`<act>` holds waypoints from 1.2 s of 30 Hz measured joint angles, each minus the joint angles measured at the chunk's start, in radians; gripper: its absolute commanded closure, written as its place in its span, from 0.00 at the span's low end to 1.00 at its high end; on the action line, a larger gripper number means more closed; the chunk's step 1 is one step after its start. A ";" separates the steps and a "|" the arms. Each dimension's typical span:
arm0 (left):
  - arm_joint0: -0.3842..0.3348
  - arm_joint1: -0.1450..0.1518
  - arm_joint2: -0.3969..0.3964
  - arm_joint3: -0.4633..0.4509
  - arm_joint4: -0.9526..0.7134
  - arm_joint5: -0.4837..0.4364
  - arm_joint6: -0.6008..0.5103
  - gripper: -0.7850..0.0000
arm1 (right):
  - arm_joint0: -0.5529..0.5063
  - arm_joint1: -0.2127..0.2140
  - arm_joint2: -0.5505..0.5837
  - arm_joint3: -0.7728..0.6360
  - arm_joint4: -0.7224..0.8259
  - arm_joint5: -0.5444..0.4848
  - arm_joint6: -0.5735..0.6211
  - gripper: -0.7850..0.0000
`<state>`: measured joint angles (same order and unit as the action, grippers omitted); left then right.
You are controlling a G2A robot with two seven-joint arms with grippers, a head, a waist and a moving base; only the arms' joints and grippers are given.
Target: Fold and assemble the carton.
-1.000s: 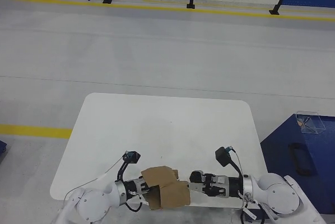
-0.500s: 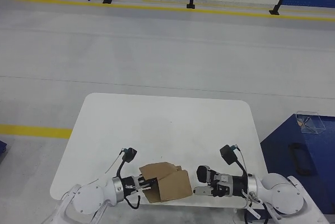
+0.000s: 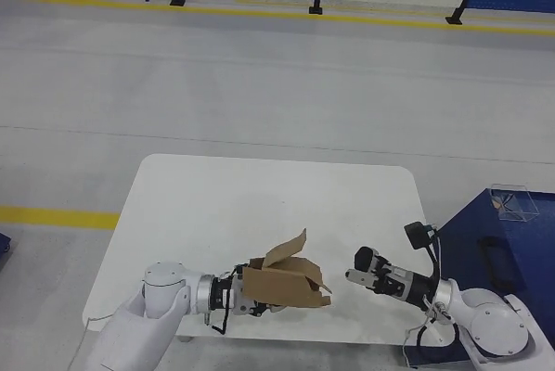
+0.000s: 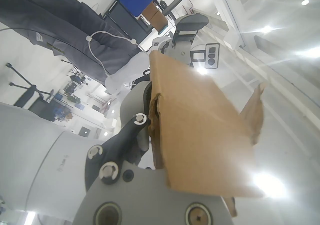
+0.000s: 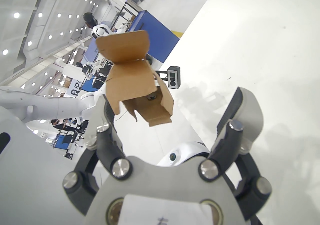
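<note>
Carton [image 3: 287, 278]: half-formed brown box, hung over the table [image 3: 259, 195] close to its near edge, about midway from left to right; one flap [image 3: 287, 249] stood up, others hung loose.
Left gripper [image 3: 247, 295]: clamped on the carton's left end, one wall pinched between the fingers [image 4: 135, 133].
Right gripper [image 3: 361, 269]: spread wide, held nothing, sat near the carton's right side, apart from it.
Risk: one-sided pinch likely left the box free to sag or twist; a push on a flap from the right could have levered it loose or creased the wall.

Low in the frame, your robot's left arm [image 3: 164, 289] and right arm [image 3: 486, 325] are glossy white and rounded. The right pincer [image 3: 360, 268] has black links, silver screws [image 5: 119, 168] and pale grey finger shells [image 5: 248, 112].
</note>
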<state>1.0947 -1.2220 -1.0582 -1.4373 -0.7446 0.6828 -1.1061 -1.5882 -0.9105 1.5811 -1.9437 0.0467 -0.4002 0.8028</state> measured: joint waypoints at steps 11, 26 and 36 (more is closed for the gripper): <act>-0.014 -0.005 0.024 0.024 -0.004 -0.012 -0.003 1.00 | 0.000 0.000 -0.003 0.003 0.004 0.004 0.003 0.00; 0.095 -0.023 0.040 -0.055 0.043 -0.491 0.259 1.00 | 0.033 -0.010 -0.053 0.035 -0.183 0.070 -0.128 0.00; 0.091 -0.025 0.043 -0.058 0.038 -0.502 0.272 1.00 | 0.094 -0.023 -0.160 0.117 -0.293 0.122 -0.157 0.00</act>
<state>1.1862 -1.2472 -1.0153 -1.4956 -0.7064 0.1803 -0.8343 -1.4946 -0.9333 1.4208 -1.8262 -0.2461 -0.2777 0.6461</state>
